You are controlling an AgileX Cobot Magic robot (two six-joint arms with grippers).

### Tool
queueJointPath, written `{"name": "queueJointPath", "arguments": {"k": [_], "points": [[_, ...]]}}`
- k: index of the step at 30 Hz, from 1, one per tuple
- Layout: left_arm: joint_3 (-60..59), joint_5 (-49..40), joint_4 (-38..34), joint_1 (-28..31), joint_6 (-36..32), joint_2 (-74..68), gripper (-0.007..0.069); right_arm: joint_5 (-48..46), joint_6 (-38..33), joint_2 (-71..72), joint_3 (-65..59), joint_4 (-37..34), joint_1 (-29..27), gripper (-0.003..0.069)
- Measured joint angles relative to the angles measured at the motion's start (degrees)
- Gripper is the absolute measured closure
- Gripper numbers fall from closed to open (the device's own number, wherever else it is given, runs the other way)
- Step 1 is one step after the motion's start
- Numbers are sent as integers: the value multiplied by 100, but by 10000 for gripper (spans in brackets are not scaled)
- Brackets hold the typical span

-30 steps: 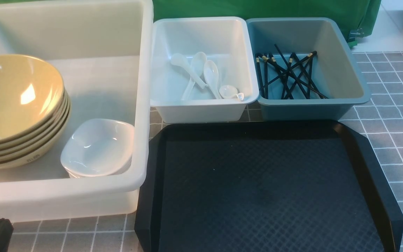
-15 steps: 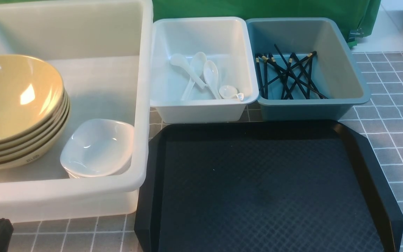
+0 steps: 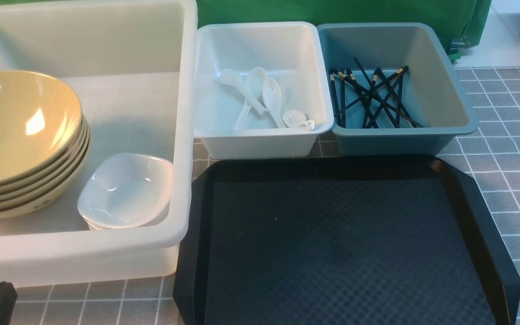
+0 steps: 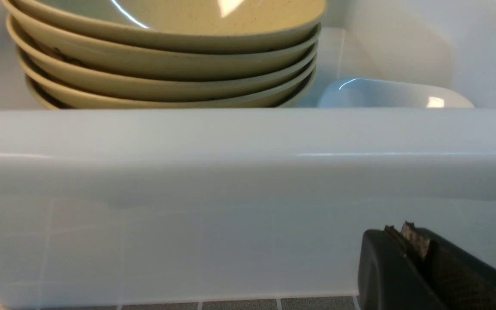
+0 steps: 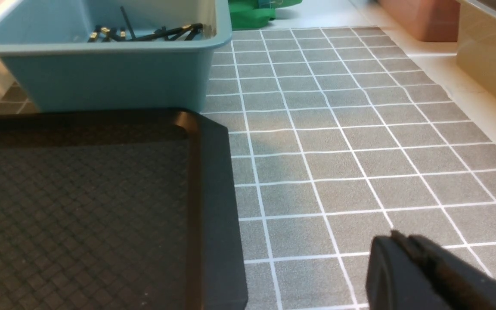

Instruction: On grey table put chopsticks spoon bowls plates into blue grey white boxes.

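Stretching across the scene, the grey table (image 3: 508,135) carries everything, and no tableware is visible loose on it. Biggest of the boxes is the translucent tub (image 3: 183,135) on the robot's left, which holds the stacked bowls (image 3: 16,122) and, just beside them toward the near right corner, the nested white plates (image 3: 124,187). Next in size, the black tray (image 3: 345,243) lies bare in front of the two smaller bins. The white bin (image 3: 260,144) holds the spoons (image 3: 272,97), four as far as I can count. The blue-grey bin (image 3: 395,142) beside it holds the chopsticks (image 3: 373,97), lying crossed in a loose pile.

Smallest in view are the grippers. The left gripper (image 4: 407,234) sits low outside the tub's near wall, fingers pressed together on nothing. The right gripper (image 5: 403,243) hovers over bare tiles beside the tray, likewise closed and empty.

By my reading, the sorting looks finished, so the risks lie in whatever the arms do next. The left gripper is near the tub wall; a careless lift or swing could catch the overhanging rim and jolt the tub. That would matter because the bowl stack leans, and a knock could slide the top bowl or drive the stack against the plates. The right arm, moving inward low, could clip the tray's raised edge and shove it into the bins.
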State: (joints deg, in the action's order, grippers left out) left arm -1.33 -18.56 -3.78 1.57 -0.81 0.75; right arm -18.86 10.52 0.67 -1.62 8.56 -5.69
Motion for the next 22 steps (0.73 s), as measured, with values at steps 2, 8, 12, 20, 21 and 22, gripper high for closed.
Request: {"name": "queueJointPath", "arguments": {"k": [2, 8, 12, 20, 21, 22], "points": [[0, 0, 0, 0, 0, 0, 631, 0, 0, 0, 0, 0, 0, 614], [0, 0, 0, 0, 0, 0, 631, 0, 0, 0, 0, 0, 0, 613], [0, 0, 0, 0, 0, 0, 631, 0, 0, 0, 0, 0, 0, 610], [0, 0, 0, 0, 0, 0, 631, 0, 0, 0, 0, 0, 0, 601], [0, 0, 0, 0, 0, 0, 631, 0, 0, 0, 0, 0, 0, 601], [0, 0, 0, 0, 0, 0, 631, 0, 0, 0, 0, 0, 0, 601]]}}
